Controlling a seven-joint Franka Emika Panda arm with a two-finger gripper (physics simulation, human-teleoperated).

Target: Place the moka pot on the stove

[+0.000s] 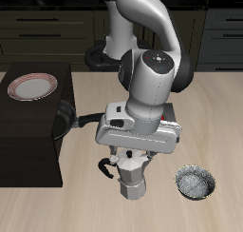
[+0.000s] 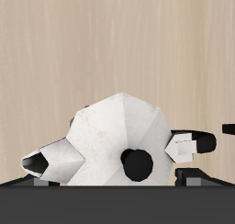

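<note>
The moka pot (image 2: 110, 136), seen from above with its black knob showing, sits on pale wooden table (image 2: 117, 35).

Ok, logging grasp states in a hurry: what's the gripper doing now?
Gripper: at the moka pot's top, jaws hidden, open or closed cannot be told.

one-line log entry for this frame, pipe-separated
phase: at pot | gripper: directly over moka pot, jaw state unclear | pot: upright on table, front of stove | stove: mostly hidden behind arm, bare of pot | placed: no
</note>
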